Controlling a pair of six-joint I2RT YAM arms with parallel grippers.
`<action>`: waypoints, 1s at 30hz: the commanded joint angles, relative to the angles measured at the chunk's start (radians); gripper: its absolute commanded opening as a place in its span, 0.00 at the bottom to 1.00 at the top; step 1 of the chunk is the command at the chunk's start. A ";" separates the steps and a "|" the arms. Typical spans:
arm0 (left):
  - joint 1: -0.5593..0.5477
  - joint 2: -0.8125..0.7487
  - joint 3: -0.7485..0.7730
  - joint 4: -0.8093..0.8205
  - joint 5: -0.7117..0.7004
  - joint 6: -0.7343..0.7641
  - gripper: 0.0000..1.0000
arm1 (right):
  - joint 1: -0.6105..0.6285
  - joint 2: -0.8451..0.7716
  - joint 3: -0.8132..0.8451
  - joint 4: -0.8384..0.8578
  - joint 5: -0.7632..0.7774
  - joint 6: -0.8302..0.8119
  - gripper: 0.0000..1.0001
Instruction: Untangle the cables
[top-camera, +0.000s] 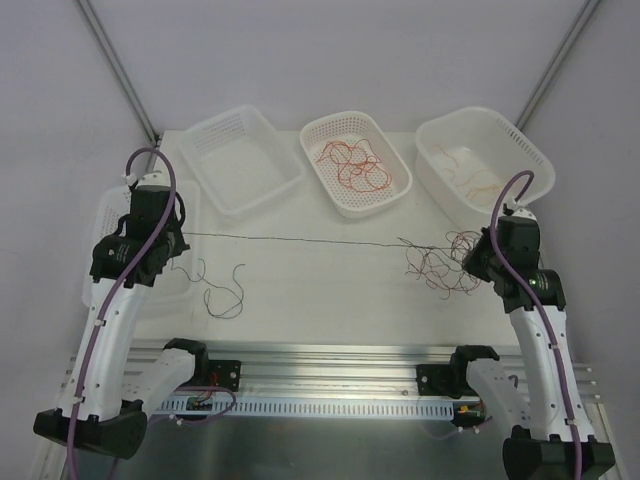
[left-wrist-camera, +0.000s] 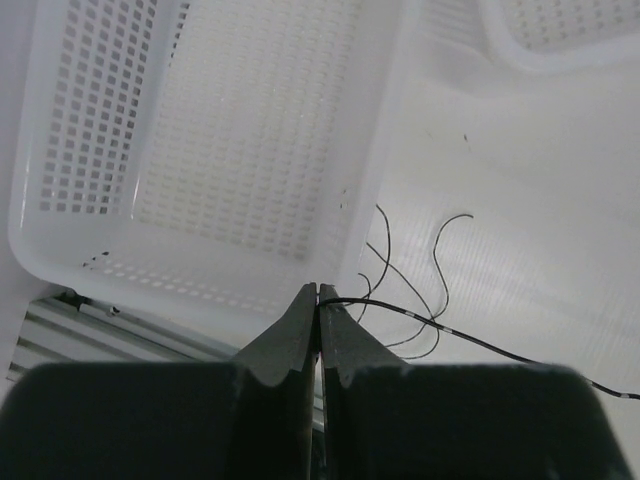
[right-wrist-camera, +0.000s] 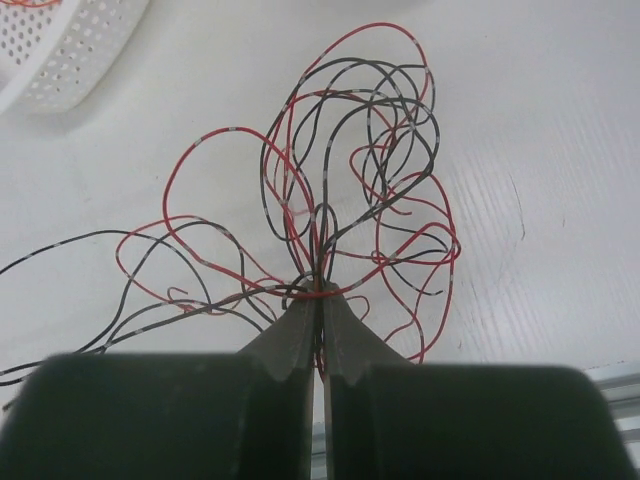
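Observation:
A tangle of thin red and black cables (top-camera: 440, 262) lies at the table's right, also spread in front of the fingers in the right wrist view (right-wrist-camera: 340, 200). My right gripper (top-camera: 478, 258) (right-wrist-camera: 320, 292) is shut on the tangle's knot. One black cable (top-camera: 300, 241) is stretched taut across the table from the tangle to my left gripper (top-camera: 176, 236) (left-wrist-camera: 319, 292), which is shut on its end (left-wrist-camera: 420, 320). Loose black cables (top-camera: 222, 290) lie on the table near the left gripper, also in the left wrist view (left-wrist-camera: 440, 270).
Three white perforated baskets stand along the back: an empty one (top-camera: 243, 160), a middle one (top-camera: 355, 162) holding red-orange wires, and a right one (top-camera: 485, 160) holding orange wires. Another white basket (left-wrist-camera: 220, 150) sits under the left arm. A metal rail (top-camera: 320, 380) runs along the near edge.

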 joint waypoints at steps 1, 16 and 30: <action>0.047 -0.011 -0.045 0.007 0.028 0.021 0.00 | -0.035 -0.008 0.097 -0.024 0.000 0.001 0.01; 0.043 -0.100 -0.276 0.159 0.566 0.000 0.09 | 0.270 0.205 -0.056 0.050 -0.044 -0.088 0.01; 0.014 -0.129 -0.312 0.302 0.907 -0.052 0.85 | 0.440 0.262 0.021 0.031 0.006 -0.117 0.01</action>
